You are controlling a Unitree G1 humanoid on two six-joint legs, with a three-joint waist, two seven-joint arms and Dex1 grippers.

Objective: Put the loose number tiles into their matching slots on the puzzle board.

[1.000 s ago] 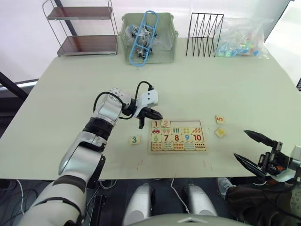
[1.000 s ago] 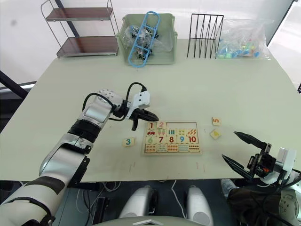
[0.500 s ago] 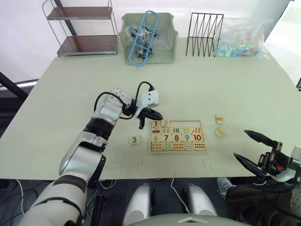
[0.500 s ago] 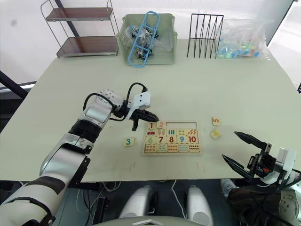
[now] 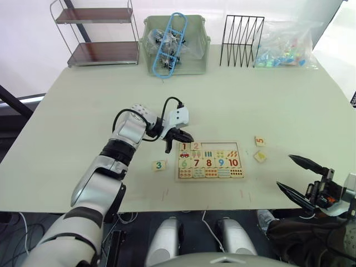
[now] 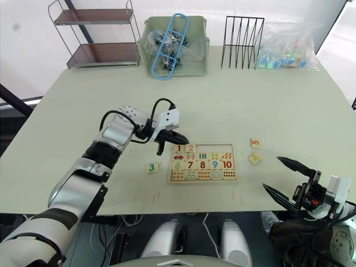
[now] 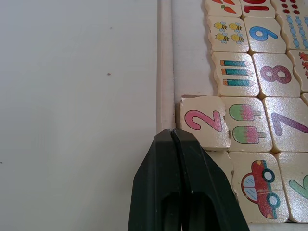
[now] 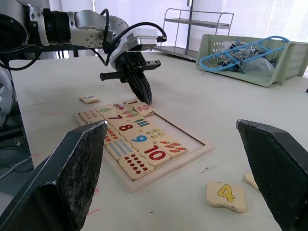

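Observation:
The puzzle board (image 5: 210, 179) lies flat near the table's front, with tiles 1 (image 5: 184, 147) and 2 (image 5: 196, 146) in its top row. The other matching slots (image 5: 219, 146) in that row are empty. My left gripper (image 5: 188, 137) is shut on nothing, and its tip (image 7: 172, 132) is at the board's far frame beside tile 2 (image 7: 203, 121), which sits slightly askew. Loose tile 3 (image 5: 159, 164) lies left of the board. Tiles 5 (image 5: 260, 141) and 4 (image 5: 260, 156) lie to its right. My right gripper (image 5: 284, 170) hangs open and empty at the front right edge.
Along the table's back stand a wire shelf (image 5: 100, 36), a green basket (image 5: 175, 44) with a blue hanger, a black wire rack (image 5: 240, 40) and a plastic bag (image 5: 286, 47) of coloured pieces. Bare tabletop surrounds the board.

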